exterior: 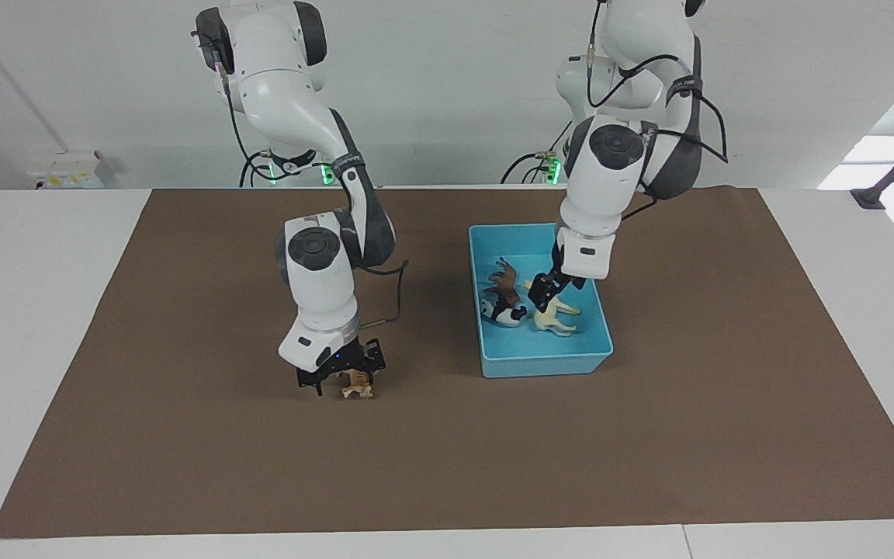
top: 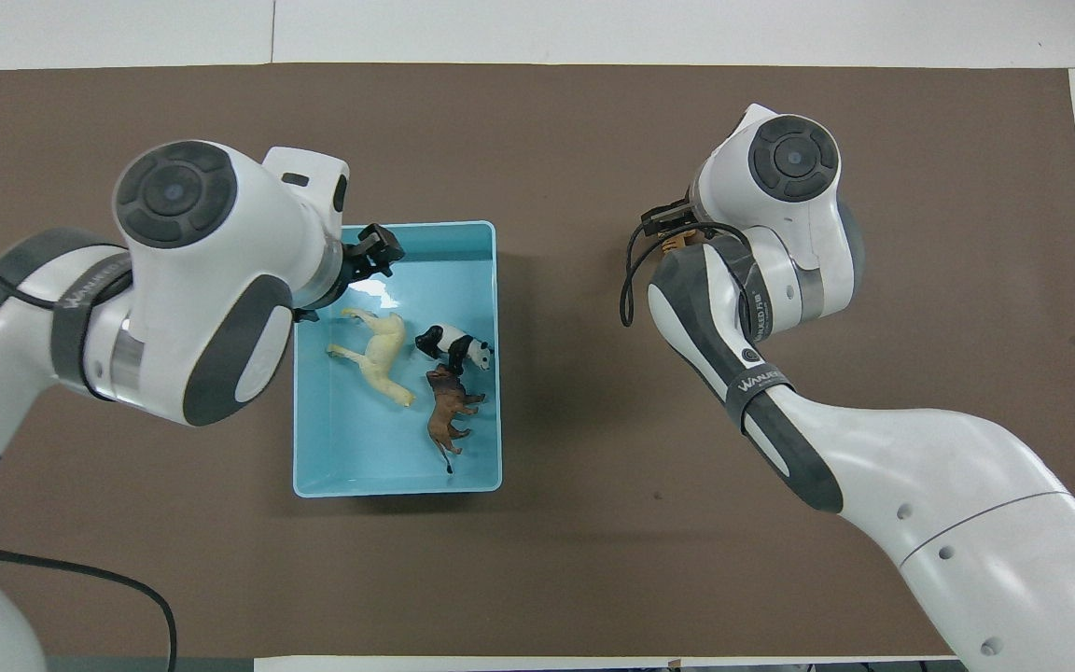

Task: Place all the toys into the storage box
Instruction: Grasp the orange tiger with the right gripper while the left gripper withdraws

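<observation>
Currently storage box (top: 397, 471) sits on the brown mat (exterior: 649, 450) toward the left arm's end of the bench, holding horse (top: 381, 353), panda (top: 452, 345) and lion (top: 449, 411). Left hand (exterior: 552, 291) hangs above the box rim near a corner, fingers apart, gripping nothing. Right hand (exterior: 346, 373) is down at the tiger (exterior: 357, 386) on the mat, spread wide around it, not clamped.
</observation>
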{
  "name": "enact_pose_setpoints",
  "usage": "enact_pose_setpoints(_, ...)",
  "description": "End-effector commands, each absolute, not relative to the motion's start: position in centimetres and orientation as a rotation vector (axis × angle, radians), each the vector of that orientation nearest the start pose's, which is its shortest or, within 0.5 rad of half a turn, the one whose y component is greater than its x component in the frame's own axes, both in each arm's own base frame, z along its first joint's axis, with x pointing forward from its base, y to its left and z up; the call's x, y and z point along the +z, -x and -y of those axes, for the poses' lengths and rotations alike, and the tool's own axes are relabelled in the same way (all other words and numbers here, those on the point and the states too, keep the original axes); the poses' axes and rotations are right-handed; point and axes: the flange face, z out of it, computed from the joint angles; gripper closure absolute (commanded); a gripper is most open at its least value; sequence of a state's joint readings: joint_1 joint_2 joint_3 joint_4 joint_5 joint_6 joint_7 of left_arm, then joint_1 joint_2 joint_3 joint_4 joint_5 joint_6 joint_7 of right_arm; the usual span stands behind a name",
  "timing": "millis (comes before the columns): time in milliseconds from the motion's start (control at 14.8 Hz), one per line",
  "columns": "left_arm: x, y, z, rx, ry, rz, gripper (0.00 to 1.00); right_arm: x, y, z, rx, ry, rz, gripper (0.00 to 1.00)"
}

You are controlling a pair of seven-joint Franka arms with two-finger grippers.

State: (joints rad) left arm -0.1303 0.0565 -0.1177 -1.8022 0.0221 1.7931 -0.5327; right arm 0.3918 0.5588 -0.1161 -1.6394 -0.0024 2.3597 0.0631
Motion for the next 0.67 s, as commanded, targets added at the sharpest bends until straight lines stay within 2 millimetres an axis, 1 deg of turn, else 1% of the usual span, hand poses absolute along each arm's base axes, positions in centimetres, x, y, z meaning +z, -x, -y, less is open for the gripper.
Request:
enact_pose_setpoints(0,52.1,-53.9,9.3,0.200,3.094,0.185,0.00,29.6,-65.6,-20.0,-0.249,3.127,0.421,0.00)
enact_pose_setpoints(67,52.4,-53.7,8.0,0.226,3.098,0.133,0.00,29.1,-65.2,-19.8,-0.238,3.121,0.481,0.00)
enact_pose_setpoints(135,52.2,-53.6,7.5,0.239,3.101,0.095,0.00,28.7,-65.1,-19.3,-0.244,3.116,0.507,0.00)
enact_pose_setpoints(202,52.3,-53.7,7.4,0.240,3.103,0.081,0.00,28.4,-64.8,-19.1,-0.239,3.115,0.504,0.33)
enact_pose_setpoints(269,52.5,-53.8,7.5,0.232,3.103,0.076,0.00,28.5,-64.8,-19.1,-0.223,3.115,0.481,0.99)
enact_pose_setpoints(337,52.9,-53.9,7.1,0.223,3.105,0.087,0.00,28.6,-64.4,-20.2,-0.209,3.103,0.431,1.00)
enact_pose_setpoints(404,53.1,-54.0,6.1,0.223,3.104,0.111,0.00,28.7,-64.4,-20.5,-0.207,3.101,0.375,1.00)
enact_pose_setpoints(539,53.2,-53.7,5.5,0.247,3.103,0.105,0.00,29.3,-64.6,-21.1,-0.206,3.099,0.372,1.00)
enact_pose_setpoints(606,53.3,-53.3,5.5,0.271,3.100,0.086,0.00,30.2,-64.9,-21.4,-0.189,3.099,0.376,1.00)
